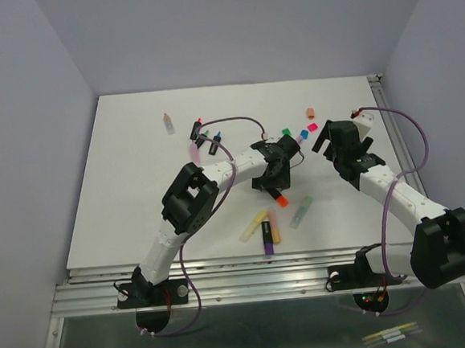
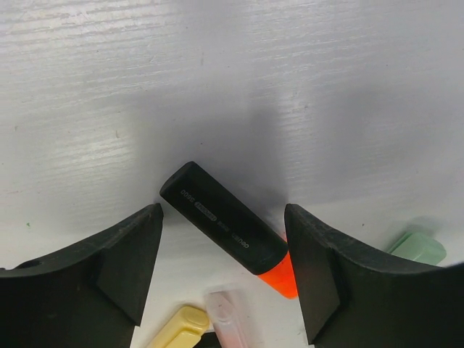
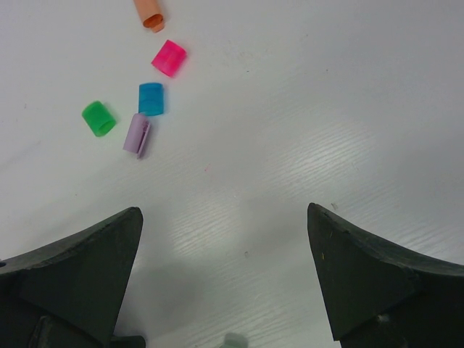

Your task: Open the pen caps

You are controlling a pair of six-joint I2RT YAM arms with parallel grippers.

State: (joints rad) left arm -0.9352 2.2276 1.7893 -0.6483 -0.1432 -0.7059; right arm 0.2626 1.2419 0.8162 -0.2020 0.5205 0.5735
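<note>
pen caps [image 3: 151, 98]: 5 loose on counter [image 3: 326, 109] (peach, pink, blue, green, lilac), clustered far-left of right claw [image 3: 222, 212]
pen [image 2: 210, 214]: 1, black barrel, orange end, lying diagonally between left claw [image 2: 223, 217] fingers
left claw: apart, straddling pen
right claw: apart, holding nothing

The white table [image 1: 128, 174] bears scattered pens [image 1: 253, 225] and loose coloured caps [image 3: 151, 98] near its far side.

A: Top cam?
B: High, behind arm bases [image 1: 138, 289], looks down on whole table [image 1: 137, 189].
A: Wrists?
B: Close, aimed at tabletop. Right shares pink cap [image 3: 169, 57] w/ top; left, black pen [image 2: 223, 226].
</note>
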